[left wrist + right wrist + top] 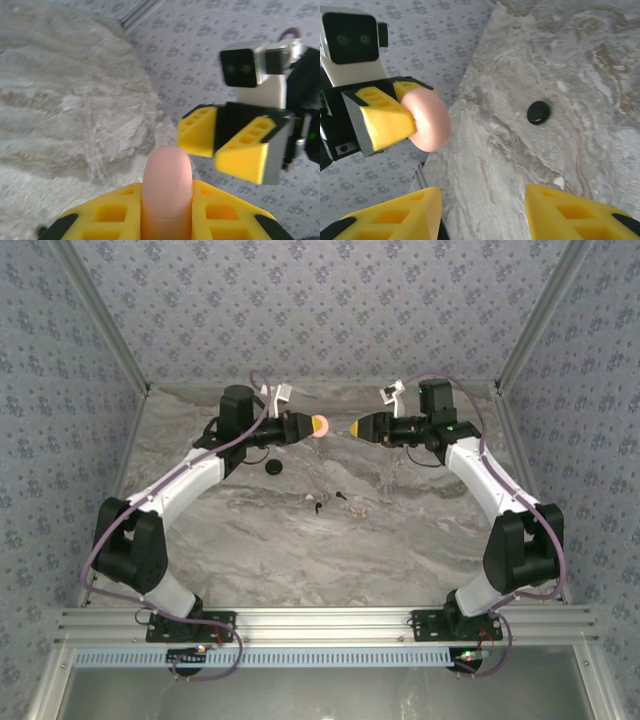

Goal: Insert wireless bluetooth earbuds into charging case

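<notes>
Up over the marble table [400, 530], the left gripper [312, 426] pinches the pink charging case [320, 426]. Facing it, just apart, the right gripper [357, 427] has its jaws spread. Two black earbuds [318, 506] lie on the tabletop near a round black disc [273, 468].

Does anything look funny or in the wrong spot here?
A little. The two earbuds lie loose on the table, apart from the pink case, which the left gripper holds up in the air. Nothing looks spilled or broken.
</notes>
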